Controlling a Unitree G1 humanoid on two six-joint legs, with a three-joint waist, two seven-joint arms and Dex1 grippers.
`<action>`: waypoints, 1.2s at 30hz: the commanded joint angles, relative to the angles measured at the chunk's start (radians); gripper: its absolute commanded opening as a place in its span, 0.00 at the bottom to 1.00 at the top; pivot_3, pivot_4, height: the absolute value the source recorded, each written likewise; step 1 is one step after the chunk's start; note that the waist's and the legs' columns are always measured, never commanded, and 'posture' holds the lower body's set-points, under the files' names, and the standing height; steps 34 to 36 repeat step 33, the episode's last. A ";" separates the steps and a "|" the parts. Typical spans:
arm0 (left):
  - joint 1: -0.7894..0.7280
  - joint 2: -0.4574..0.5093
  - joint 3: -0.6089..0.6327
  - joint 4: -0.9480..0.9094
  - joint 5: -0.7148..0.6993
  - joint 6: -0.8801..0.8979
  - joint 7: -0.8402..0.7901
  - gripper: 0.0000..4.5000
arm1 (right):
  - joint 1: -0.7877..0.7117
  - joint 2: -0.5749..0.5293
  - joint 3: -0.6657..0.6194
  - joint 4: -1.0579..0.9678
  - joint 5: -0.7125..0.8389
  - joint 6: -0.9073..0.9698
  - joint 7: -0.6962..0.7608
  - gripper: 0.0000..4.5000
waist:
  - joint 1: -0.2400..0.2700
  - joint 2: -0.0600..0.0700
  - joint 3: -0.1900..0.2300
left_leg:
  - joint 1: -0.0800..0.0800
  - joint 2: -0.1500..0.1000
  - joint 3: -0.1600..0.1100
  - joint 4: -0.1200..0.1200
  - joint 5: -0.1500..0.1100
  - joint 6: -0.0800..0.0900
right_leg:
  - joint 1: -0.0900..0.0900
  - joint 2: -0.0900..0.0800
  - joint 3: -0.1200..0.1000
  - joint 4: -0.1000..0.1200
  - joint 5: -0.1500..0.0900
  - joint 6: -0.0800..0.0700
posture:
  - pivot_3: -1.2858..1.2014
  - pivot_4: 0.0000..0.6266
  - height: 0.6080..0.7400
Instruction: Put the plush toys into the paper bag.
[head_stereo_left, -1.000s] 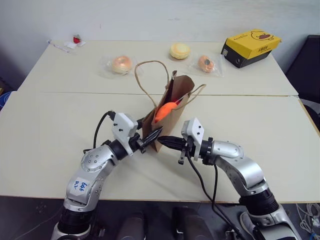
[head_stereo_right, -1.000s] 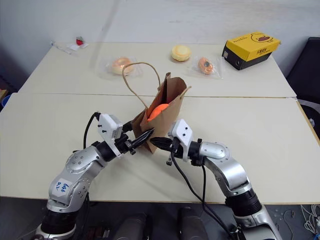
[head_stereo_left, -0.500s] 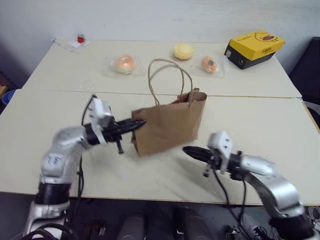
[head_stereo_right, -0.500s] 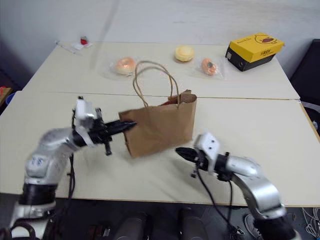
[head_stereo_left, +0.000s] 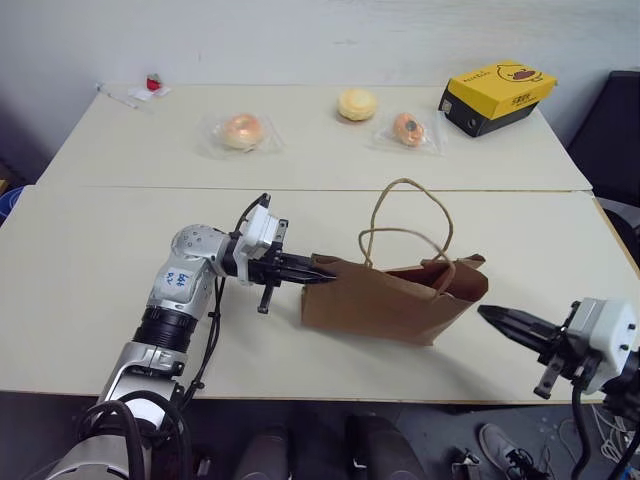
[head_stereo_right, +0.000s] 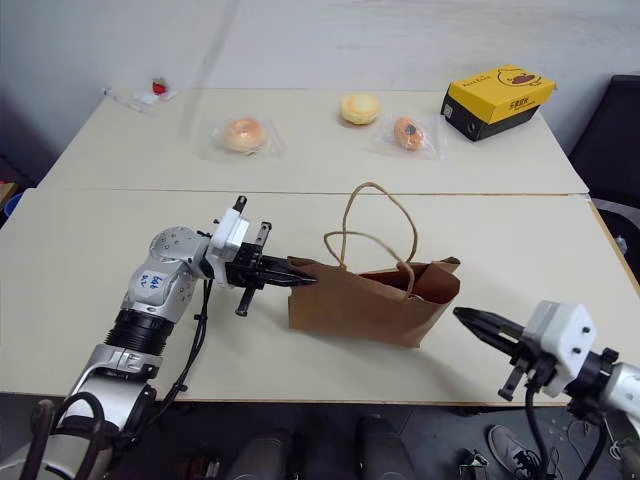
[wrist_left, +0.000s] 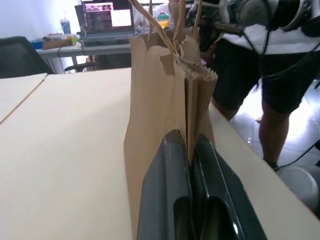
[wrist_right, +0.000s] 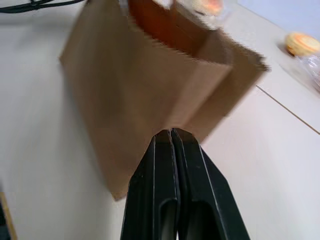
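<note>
The bag (head_stereo_left: 392, 300) lies tilted on the near table (head_stereo_left: 90, 290), its mouth toward the right gripper (head_stereo_left: 497, 320) and its cord handles (head_stereo_left: 410, 225) looping up. The left gripper (head_stereo_left: 318, 266) reaches in level from the bag's left side, near the rim, its fingers (wrist_left: 167, 200) pinched shut on a fold of the paper there. The right gripper hangs over the near table, apart from the bag's mouth, its fingers (wrist_right: 172, 190) pressed together on nothing; ahead of their tips stands the bag's open end, with an orange-red shade inside. Whether that is a toy cannot be told.

The surface is two pale beige tables (head_stereo_right: 480, 150) butted along a seam. On the far one, beyond the fingers, lie two wrapped pastries (head_stereo_left: 241, 129) and a bare one, a yellow box (head_stereo_left: 498, 94) at the right corner, and a small red thing (head_stereo_left: 153, 82) at the left corner. A pale wall (head_stereo_left: 300, 35) stands behind. Past the bag, the left wrist view shows a desk with a lit screen (wrist_left: 105, 13), a dark chair (wrist_left: 20, 55), and a person's legs (wrist_left: 265, 95) on a glossy floor.
</note>
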 joint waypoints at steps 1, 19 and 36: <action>-0.010 0.014 0.050 -0.036 -0.015 -0.007 0.025 0.01 | -0.011 0.017 0.003 0.013 -0.016 -0.068 -0.007 0.00 | 0.001 0.000 0.000 | 0.000 0.000 0.000 0.000 0.000 0.000 | 0.000 0.000 0.000 0.000 0.000 0.000 | 0.52 0.24 1.00; 0.286 0.352 0.301 -0.289 -0.043 0.129 0.127 1.00 | -0.013 -0.118 -0.153 0.199 0.054 -0.127 0.155 0.91 | -0.001 0.001 0.000 | 0.000 0.000 -0.001 0.000 0.000 0.001 | 0.001 -0.002 -0.001 -0.003 0.000 0.000 | 0.52 0.24 1.00; 0.754 0.488 0.534 -0.270 0.124 -0.134 0.287 1.00 | -0.235 -0.191 -0.029 0.589 -0.038 -0.389 0.311 1.00 | 0.001 0.002 0.001 | 0.009 0.000 0.000 -0.009 -0.004 0.006 | 0.007 -0.005 -0.001 -0.006 -0.002 -0.003 | 0.52 0.24 1.00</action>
